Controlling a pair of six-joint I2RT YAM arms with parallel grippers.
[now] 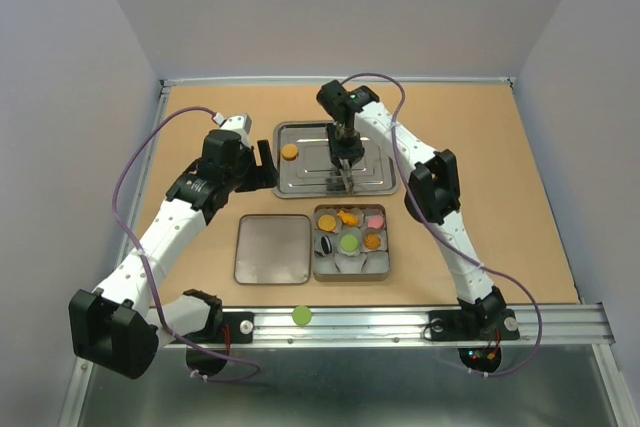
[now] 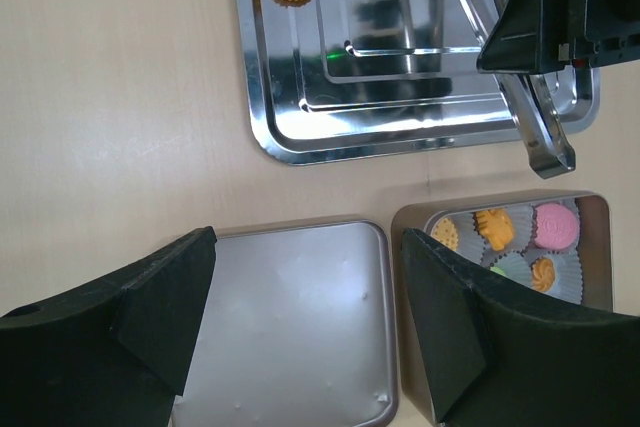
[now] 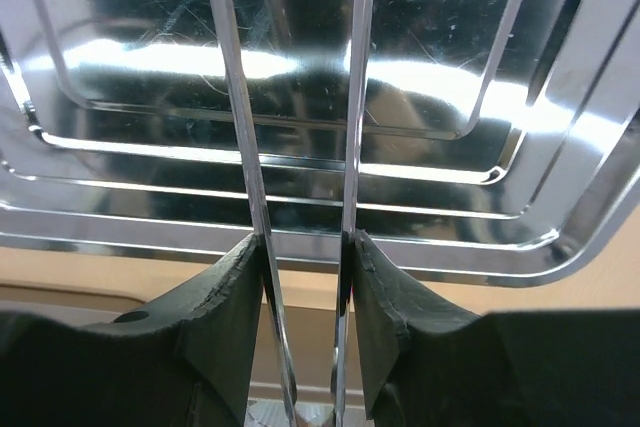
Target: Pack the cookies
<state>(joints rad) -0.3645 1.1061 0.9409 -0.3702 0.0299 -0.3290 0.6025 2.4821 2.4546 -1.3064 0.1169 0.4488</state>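
The right gripper is clamped on a pair of tongs, one steel arm pressed against each finger. The tong arms stand apart with nothing between them. They reach forward from the gripper over the tray, with their tips at its near rim.

One orange cookie lies flat by the middle of the tray's left side. It is off to the left of the right gripper and its tongs and not touching them. It is just to the right of the left gripper. In the left wrist view it sits ahead of the spread fingers, roughly in line with the gap between them and well apart from them.

The left gripper's jaws are wide apart and hold nothing. Below them lies the flat lid, and the tin is just past the right-hand finger.

The other cookies are in the tin, on the near side of the right gripper and just beyond the tong tips. Each sits in a white paper cup: three orange, one pink, one black and one green.

A green disc lies on the rail between the arm bases, well behind both grippers. I cannot tell whether it is a cookie.
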